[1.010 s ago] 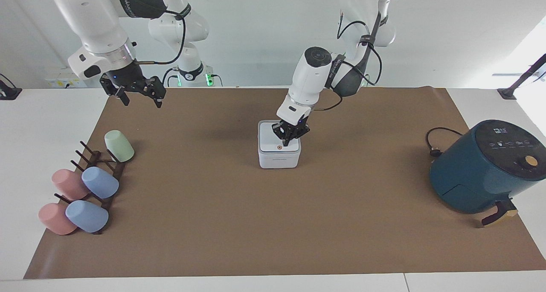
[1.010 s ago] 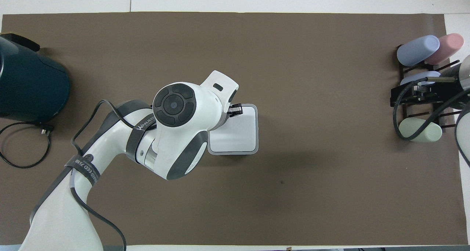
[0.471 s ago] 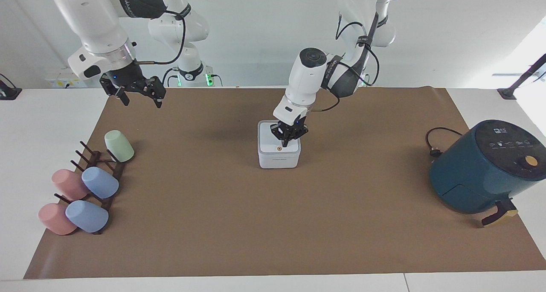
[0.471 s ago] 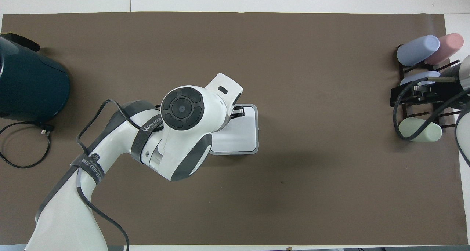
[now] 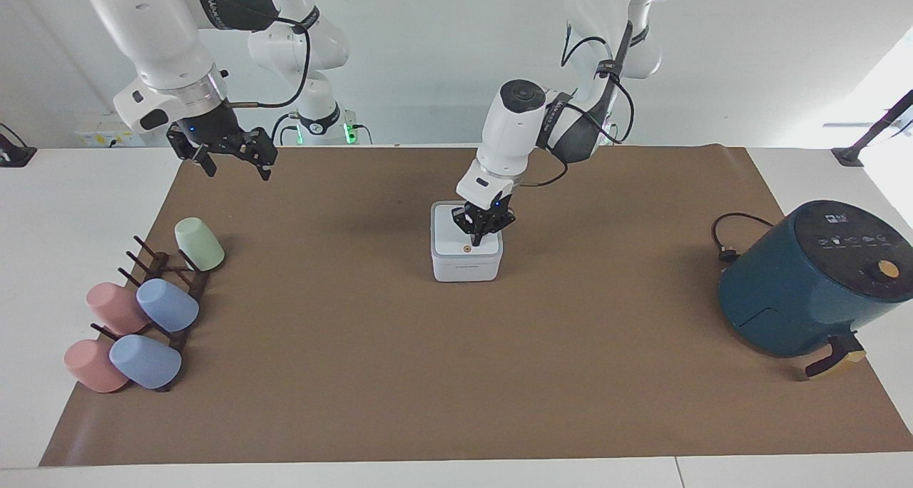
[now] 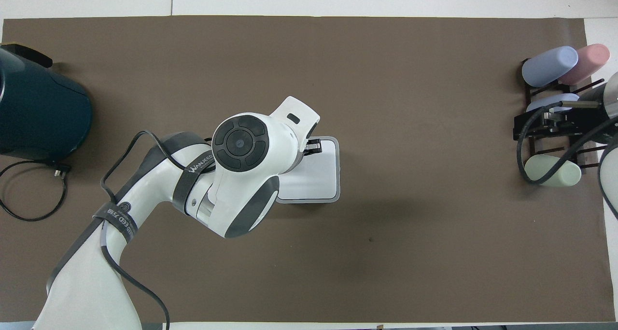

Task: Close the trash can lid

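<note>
- Your trash can (image 5: 467, 256) stands near the middle of the tabletop, roughly midway between the two arms' ends and a little closer to the robots' edge than to the opposite edge.
- Its lid (image 5: 460, 237) lies flat on top of the bin, with the orange-ringed dot facing up. From these views it looks fully down, or very nearly so.
- Your left gripper (image 5: 476, 242) is right over the lid, pointing straight down, with its tip at or just above the lid's surface close to the dot. Whether it is actually pressing, you cannot tell from here.
- The left fingers look drawn together into one narrow tip, holding nothing; they act as a pusher, not a clamp.
- The relation that matters: the lid is directly beneath the fingers, so any remaining move is straight down, not sideways. The lid is square, so no long axis governs the approach.
- In the overhead view the left arm's wrist covers much of the lid, so judge contact from the facing view.
- Your right gripper (image 5: 227, 154) waits in the air over the cup rack at the right arm's end of the tabletop, fingers spread apart and empty.
- The left arm is by far the nearer one, so I judge it should finish the job.
</note>
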`<state>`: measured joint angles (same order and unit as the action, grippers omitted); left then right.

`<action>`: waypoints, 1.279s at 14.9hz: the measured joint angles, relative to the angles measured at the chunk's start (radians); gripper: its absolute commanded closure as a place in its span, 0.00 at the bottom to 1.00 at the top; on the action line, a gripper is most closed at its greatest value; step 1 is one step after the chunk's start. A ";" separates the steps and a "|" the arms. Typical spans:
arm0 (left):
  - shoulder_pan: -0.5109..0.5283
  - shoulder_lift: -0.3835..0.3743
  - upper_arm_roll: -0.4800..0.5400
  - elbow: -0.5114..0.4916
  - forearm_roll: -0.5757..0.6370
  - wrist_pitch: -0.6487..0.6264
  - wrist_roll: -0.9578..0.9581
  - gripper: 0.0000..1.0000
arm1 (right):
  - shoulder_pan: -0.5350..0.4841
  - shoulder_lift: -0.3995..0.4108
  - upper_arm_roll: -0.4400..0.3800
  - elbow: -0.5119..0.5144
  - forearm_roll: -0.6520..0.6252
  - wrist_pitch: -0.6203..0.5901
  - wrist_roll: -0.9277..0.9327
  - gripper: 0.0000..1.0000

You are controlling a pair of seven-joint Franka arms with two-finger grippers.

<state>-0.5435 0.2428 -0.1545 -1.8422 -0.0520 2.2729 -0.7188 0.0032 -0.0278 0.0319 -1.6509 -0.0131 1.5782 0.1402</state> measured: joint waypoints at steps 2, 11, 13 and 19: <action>0.001 0.001 0.000 0.008 0.000 -0.015 0.000 1.00 | 0.000 0.000 0.000 0.000 0.000 0.000 0.000 0.00; 0.082 -0.035 0.007 0.141 0.000 -0.268 0.041 1.00 | 0.000 0.000 0.000 0.000 0.000 0.000 0.000 0.00; 0.138 -0.068 0.008 0.150 0.000 -0.337 0.112 0.17 | 0.000 0.000 0.000 0.000 0.000 0.000 0.000 0.00; 0.361 -0.184 0.014 0.152 -0.001 -0.508 0.382 0.00 | 0.000 0.000 0.000 0.000 0.000 0.000 0.000 0.00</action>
<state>-0.1821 0.0583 -0.1406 -1.6897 -0.0525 1.7652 -0.3372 0.0032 -0.0278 0.0319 -1.6509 -0.0132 1.5782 0.1402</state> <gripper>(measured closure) 0.392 0.000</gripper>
